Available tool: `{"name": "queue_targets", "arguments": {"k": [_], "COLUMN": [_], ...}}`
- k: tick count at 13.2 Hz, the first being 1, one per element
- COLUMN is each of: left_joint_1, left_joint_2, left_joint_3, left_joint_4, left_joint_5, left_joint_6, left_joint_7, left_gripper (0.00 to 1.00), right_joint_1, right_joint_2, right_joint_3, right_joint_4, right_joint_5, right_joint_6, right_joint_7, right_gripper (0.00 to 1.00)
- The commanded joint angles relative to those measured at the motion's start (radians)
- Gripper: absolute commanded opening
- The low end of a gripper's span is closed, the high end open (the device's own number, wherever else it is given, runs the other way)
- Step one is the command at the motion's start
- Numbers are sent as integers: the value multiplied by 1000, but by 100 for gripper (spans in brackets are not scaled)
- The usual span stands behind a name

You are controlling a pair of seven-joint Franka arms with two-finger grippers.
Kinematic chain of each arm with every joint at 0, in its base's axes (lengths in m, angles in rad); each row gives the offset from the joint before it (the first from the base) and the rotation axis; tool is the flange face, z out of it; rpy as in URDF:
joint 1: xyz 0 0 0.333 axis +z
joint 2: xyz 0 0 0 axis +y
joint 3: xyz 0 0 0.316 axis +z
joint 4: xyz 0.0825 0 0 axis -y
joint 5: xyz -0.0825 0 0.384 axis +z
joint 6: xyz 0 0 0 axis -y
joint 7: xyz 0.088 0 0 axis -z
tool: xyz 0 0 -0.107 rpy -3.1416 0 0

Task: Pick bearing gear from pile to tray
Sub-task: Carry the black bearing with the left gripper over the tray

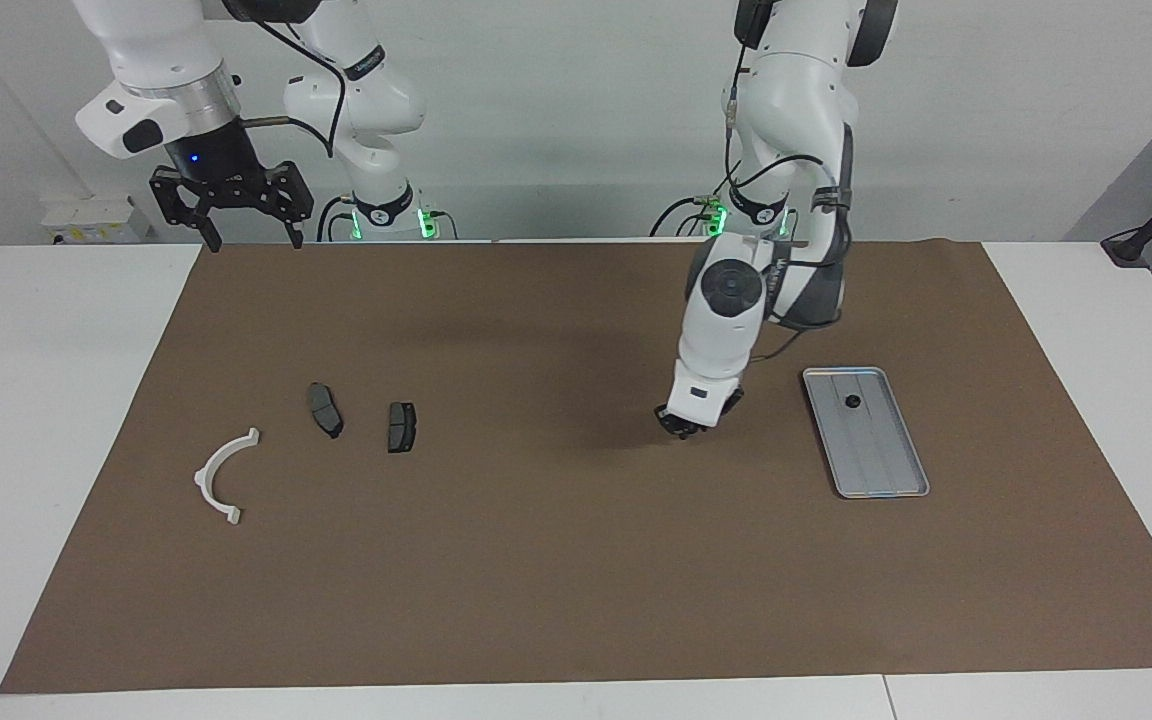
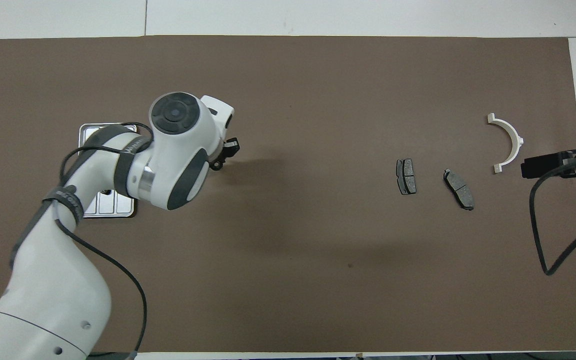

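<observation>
1. The left gripper is hanging low over the brown mat, near the middle of the table and just short of the tray. Its fingers are sitting close together, but whether they are carrying a small part between them I cannot tell.
2. The right gripper is waiting high up over the side edge of the mat, toward the right arm's end, with its fingers spread wide and nothing between them.
3. The tray is lying toward the left arm's end of the table, and one small black round piece is already resting in it, in the part of the tray nearer the robots.
4. What is showing of the pile toward the right arm's end is two dark brake pads side by side and, nearer that end, the white half-ring bracket; no loose black round piece is showing on the mat there.
5. Judging from this, at least one delivery is done, and the left arm is likely bringing another piece toward the tray, so a release over the tray is probably what is left.
</observation>
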Motion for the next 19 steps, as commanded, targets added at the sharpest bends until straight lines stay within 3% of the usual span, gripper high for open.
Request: {"name": "queue_targets", "arguments": {"k": [1, 3, 7, 15, 19], "left_joint_1": [193, 283, 376, 406, 406], "left_joint_2": [-36, -33, -32, -33, -35], "left_joint_3": [-14, -14, -14, -13, -13], "left_joint_4": [-25, -28, -60, -163, -167], "left_joint_5": [11, 5, 5, 5, -7], "left_joint_6": [0, 24, 64, 148, 159], "left_joint_7": [328, 506, 640, 685, 679], "left_gripper": [1, 1, 1, 1, 4], "right_joint_1": [5, 5, 6, 8, 8], "right_joint_2": [6, 31, 32, 28, 28], "right_joint_3": [-10, -13, -13, -13, -15], "right_joint_4": [-3, 16, 20, 19, 20], "right_joint_5": [23, 23, 23, 23, 23], "right_joint_6": [-9, -9, -15, -12, -3], "right_joint_7": [-17, -17, -15, -14, -14], "right_gripper": [100, 100, 100, 100, 100]}}
